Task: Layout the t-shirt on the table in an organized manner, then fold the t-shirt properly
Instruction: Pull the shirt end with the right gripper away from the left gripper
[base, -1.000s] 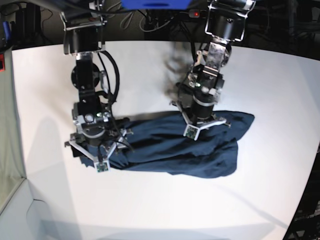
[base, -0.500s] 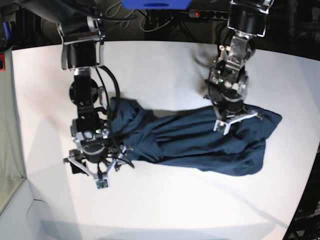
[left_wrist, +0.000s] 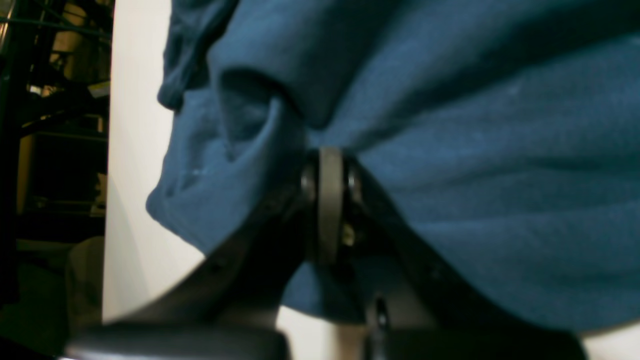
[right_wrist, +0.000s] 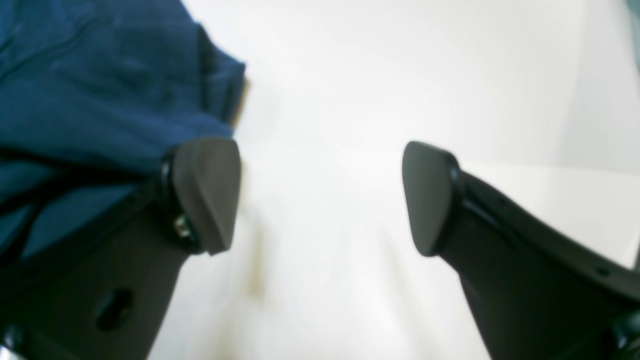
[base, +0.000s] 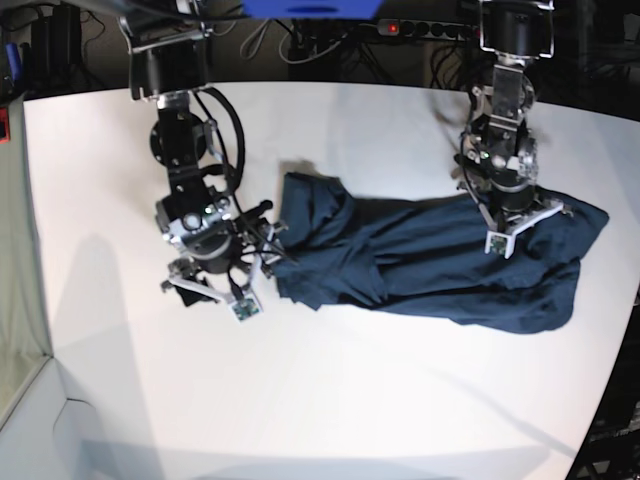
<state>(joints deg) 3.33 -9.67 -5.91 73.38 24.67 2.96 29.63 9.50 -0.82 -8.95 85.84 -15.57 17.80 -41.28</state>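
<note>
The white table fills the scene. The left gripper, jaws clamped on a fold of the t-shirt, holds it mid-spreading; the right gripper gapes empty just beside the crumpled edge and likely must regrasp it.

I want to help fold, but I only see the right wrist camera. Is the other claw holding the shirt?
Observer: Yes, the left claw is shut on a fold of the t-shirt.
Operator: Is the shirt flat?
Observer: No, it lies bunched and wrinkled in a long heap on the table.
Operator: Where's my claw on it?
Observer: The right claw is open beside the end of the heap opposite the left claw.
</note>
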